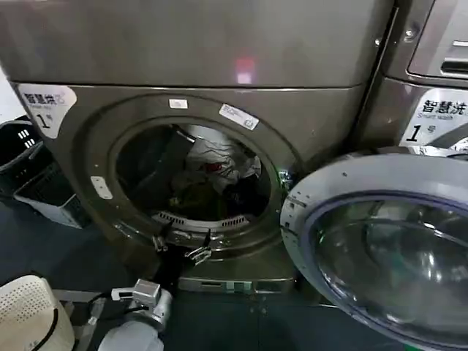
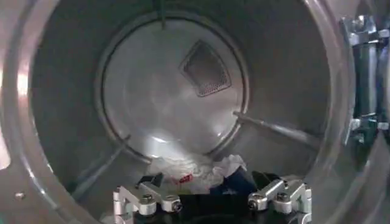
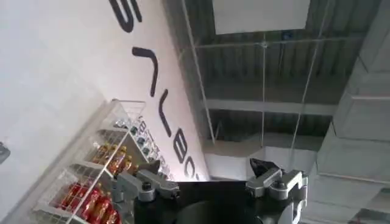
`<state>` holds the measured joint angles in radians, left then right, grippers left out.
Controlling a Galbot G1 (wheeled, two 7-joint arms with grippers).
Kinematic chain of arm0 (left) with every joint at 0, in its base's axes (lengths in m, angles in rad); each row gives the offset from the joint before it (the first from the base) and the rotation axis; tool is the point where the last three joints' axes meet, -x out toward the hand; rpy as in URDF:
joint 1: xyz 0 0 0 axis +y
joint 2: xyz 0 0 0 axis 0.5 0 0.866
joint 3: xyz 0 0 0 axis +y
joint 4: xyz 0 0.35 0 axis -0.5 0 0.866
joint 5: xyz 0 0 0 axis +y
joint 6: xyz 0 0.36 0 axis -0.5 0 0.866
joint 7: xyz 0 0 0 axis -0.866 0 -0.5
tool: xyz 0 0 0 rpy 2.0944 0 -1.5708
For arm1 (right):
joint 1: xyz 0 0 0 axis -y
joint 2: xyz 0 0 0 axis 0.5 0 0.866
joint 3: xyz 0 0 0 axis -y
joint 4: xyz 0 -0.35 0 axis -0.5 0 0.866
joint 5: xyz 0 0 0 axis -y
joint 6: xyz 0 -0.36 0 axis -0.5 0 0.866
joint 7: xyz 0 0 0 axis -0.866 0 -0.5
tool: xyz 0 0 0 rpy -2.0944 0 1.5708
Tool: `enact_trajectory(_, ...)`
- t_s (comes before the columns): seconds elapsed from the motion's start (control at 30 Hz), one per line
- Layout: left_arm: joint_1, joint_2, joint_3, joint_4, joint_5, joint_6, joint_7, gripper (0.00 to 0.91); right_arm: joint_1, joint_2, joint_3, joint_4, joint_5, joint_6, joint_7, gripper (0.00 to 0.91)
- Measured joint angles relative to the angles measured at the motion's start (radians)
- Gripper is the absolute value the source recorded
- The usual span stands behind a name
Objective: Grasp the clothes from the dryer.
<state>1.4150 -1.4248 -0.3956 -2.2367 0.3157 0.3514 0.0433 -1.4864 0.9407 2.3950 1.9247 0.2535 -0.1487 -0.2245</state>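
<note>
1. Clothes (image 1: 212,175) lie as a low heap in the bottom of the dryer (image 1: 307,124) drum, its long axis running across the drum floor; white cloth on top, dark pieces beside it.
2. My left gripper (image 1: 179,245) sits at the port's lower lip, fingers spread wide and holding nothing; the heap lies just beyond them, deeper in.
3. My right gripper (image 3: 213,185) points up toward a ceiling and a drinks rack (image 3: 97,176), spread wide, empty.
4. The round door (image 1: 387,248) stands swung open on my right; dark floor (image 1: 44,241) below.
</note>
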Motion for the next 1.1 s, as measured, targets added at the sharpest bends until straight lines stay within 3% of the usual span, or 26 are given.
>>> enact_trajectory(0.33,-0.164,-0.017,-0.027,0.117,0.461,-0.137,0.131,0.907,-0.030,0.025,0.011,0.020,-0.014,0.012,0.006,0.907)
enact_trajectory(0.57,-0.355,-0.040,-0.037,0.226,0.734,-0.214,0.339,0.907,-0.047,0.041,0.007,0.036,-0.023,0.019,0.001,0.907)
enact_trajectory(1.1,-0.722,-0.114,-0.094,0.475,0.942,-0.355,1.064,0.907,-0.047,0.045,-0.028,0.041,-0.047,0.039,-0.006,0.907)
